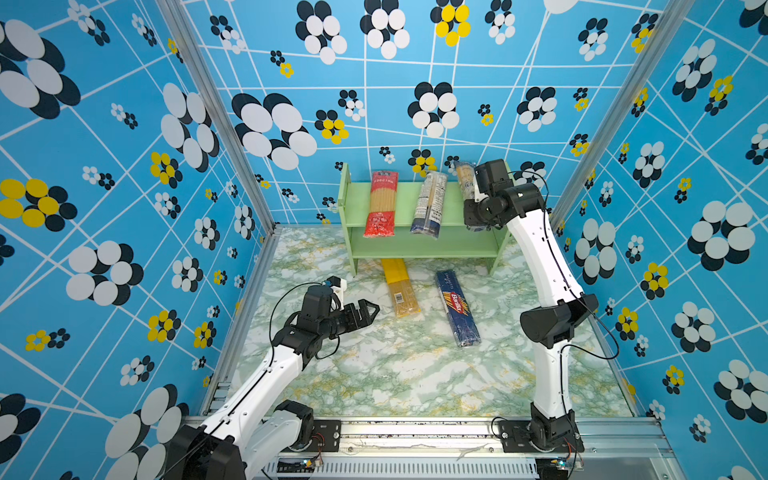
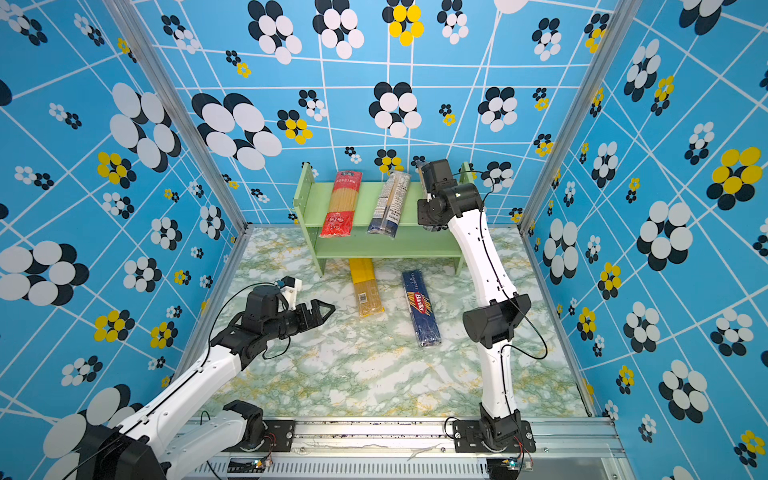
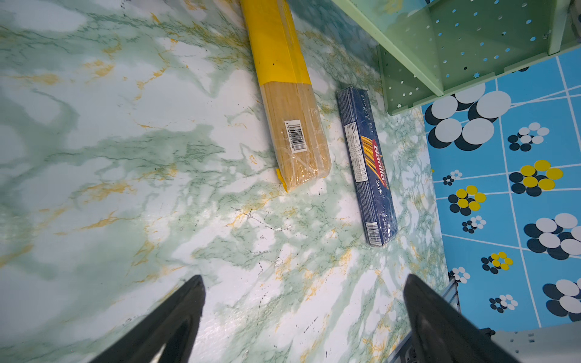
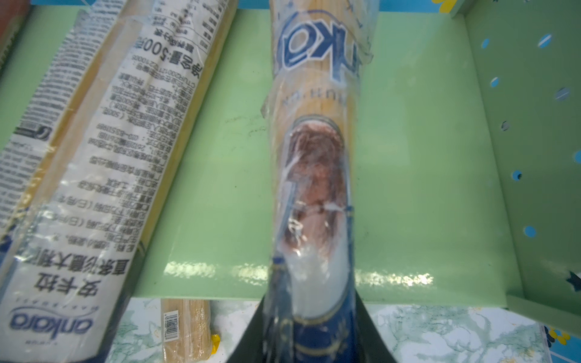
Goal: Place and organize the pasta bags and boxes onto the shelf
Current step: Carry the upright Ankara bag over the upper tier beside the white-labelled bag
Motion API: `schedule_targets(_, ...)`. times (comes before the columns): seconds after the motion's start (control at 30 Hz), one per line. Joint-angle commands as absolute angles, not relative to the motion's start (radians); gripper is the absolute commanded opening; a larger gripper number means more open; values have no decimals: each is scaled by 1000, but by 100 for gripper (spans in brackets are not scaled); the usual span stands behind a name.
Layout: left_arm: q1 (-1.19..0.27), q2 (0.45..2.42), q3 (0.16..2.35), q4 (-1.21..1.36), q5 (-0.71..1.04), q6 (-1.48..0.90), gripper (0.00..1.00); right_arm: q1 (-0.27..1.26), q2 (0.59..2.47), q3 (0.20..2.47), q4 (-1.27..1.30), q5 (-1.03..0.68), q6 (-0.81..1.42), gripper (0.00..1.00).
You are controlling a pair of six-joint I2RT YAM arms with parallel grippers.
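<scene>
1. The right gripper [image 4: 309,327] is clamped on one end of a blue-and-yellow bag [image 4: 314,157] over the top tier of the shelf [image 1: 457,245]. The bag seems to rest there, but contact is unclear.
2. A red-ended bag [image 1: 380,203] and a second blue-and-yellow bag [image 1: 430,203] lie on that tier.
3. The yellow barcoded bag [image 1: 400,291] and the Barilla box [image 1: 457,307] lie on the marble table [image 1: 395,374] in front of the shelf.
4. The left gripper [image 1: 370,311] hovers nearby, jaws wide apart and empty.

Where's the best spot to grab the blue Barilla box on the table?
Mid-length on the Barilla box, pinching across its narrow width from above: it lies flat, long and slim, nothing touching its long sides. The open left end effector is free.
</scene>
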State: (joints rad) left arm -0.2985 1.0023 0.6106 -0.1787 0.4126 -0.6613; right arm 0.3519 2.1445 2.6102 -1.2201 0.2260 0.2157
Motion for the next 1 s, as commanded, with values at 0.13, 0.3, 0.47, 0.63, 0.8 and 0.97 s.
schedule_targets(0.13, -284, 989, 593, -172, 428, -646, 100, 345, 2133, 2602, -1096, 237, 220, 9)
schedule_targets(0.3, -279, 985, 590, -173, 429, -647, 100, 344, 2120, 2577, -1090, 229, 224, 21)
schedule_targets(0.47, -280, 974, 589, -179, 430, -649, 100, 345, 2116, 2577, -1091, 226, 228, 31)
schedule_targets(0.63, -280, 957, 590, -193, 426, -650, 100, 345, 2108, 2575, -1091, 228, 233, 41)
schedule_targets(0.8, -279, 939, 590, -206, 423, -649, 100, 345, 2095, 2576, -1095, 244, 228, 54)
schedule_targets(0.97, -280, 928, 597, -218, 423, -653, 99, 345, 2064, 2586, -1095, 264, 200, 64)
